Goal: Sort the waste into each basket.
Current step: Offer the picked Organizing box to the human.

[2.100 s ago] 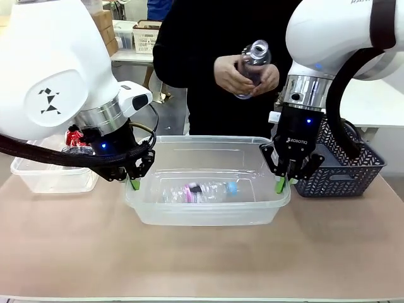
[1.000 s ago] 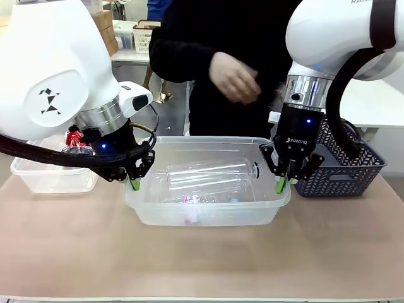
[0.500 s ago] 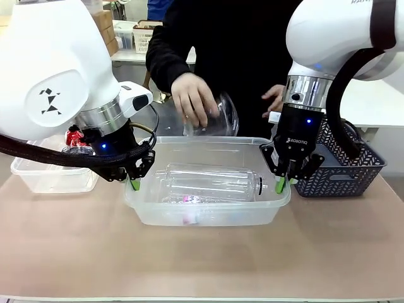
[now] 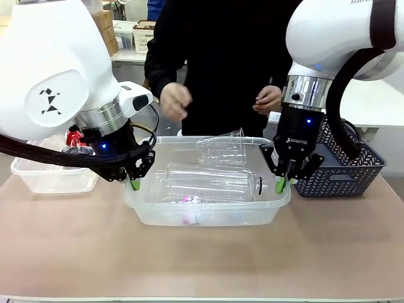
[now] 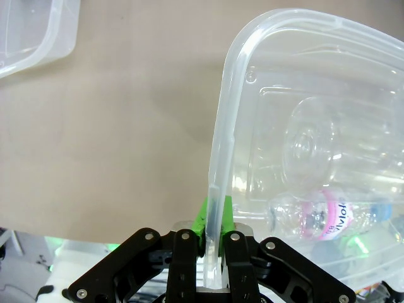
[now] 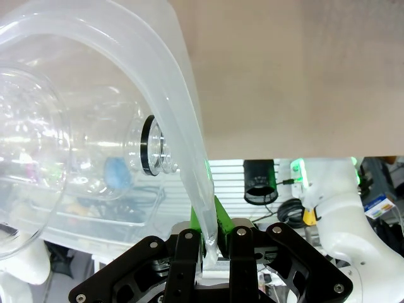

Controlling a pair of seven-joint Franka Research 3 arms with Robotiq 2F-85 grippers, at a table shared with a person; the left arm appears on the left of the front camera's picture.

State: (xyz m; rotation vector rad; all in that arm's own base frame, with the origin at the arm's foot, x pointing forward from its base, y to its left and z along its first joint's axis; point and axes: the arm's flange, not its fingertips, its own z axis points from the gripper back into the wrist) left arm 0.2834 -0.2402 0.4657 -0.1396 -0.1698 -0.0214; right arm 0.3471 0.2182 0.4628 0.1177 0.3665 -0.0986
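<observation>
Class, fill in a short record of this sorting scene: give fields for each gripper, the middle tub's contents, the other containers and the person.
left gripper: shut on the rim of the clear rectangular plastic tub
right gripper: shut on the same tub's opposite rim
tub contents: one large clear plastic bottle, one clear plastic cup, one small pink-labelled bottle
left side: second clear tub with a red can
right side: dark grey slotted basket
person's hands: empty, above the tub

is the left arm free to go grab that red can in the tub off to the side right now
Probably not. The left gripper is shut on the rim of the middle tub, as is the right gripper on the opposite end. The red can sits in the side tub, so the arm would have to let go first.
</observation>
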